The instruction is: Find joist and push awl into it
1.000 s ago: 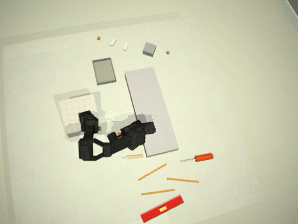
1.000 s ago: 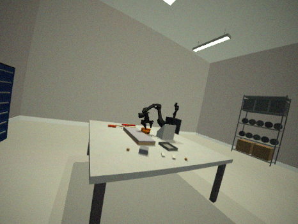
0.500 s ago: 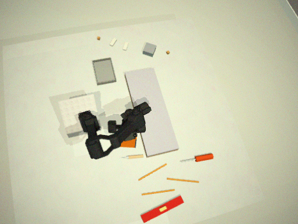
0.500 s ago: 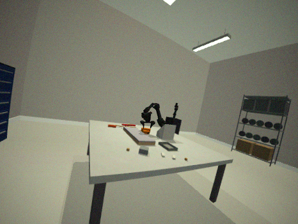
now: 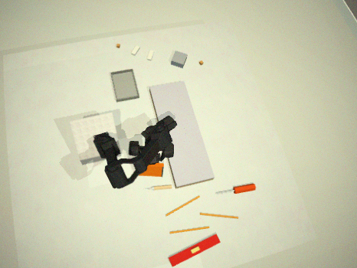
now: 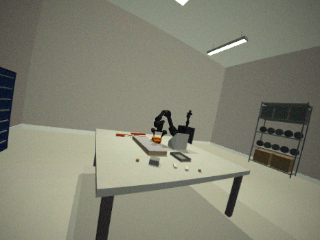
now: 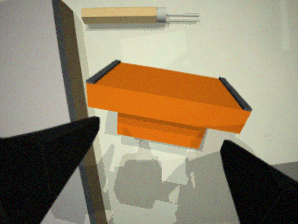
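Note:
The orange stud finder lies on the table beside the pale floor panel. My gripper is open and empty, above the table by the stud finder. In the wrist view its fingertips stand either side of the narrower orange part. The awl, with a wooden handle and thin metal tip, lies beyond the stud finder. The grey tray is empty. The joist is hidden, and the arm covers part of the stud finder in the top view.
A red-handled screwdriver, several thin orange sticks and a red level lie past the panel's near end. A grey block, two white pieces and two small brown cubes lie at the other end. A pale box stands by the arm.

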Controlling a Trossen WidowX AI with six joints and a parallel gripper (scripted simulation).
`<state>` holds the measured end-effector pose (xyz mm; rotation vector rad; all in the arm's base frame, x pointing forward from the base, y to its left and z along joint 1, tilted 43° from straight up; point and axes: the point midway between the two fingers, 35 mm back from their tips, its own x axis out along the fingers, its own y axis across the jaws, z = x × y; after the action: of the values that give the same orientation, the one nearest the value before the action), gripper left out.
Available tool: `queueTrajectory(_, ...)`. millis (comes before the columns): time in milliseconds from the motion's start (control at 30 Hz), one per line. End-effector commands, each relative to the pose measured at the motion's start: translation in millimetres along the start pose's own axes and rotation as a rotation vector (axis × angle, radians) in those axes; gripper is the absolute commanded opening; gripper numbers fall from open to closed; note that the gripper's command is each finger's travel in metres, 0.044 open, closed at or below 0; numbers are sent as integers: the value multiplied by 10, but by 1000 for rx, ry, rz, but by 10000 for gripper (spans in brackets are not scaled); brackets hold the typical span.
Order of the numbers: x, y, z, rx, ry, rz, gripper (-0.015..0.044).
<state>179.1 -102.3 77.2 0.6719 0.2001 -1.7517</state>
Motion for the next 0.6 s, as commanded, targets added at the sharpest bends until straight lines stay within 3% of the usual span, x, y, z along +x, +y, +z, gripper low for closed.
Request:
queueTrajectory(0,28,-6,-3,3,-5,3,440)
queueTrajectory(567,280,1,-87,0,1,2,440)
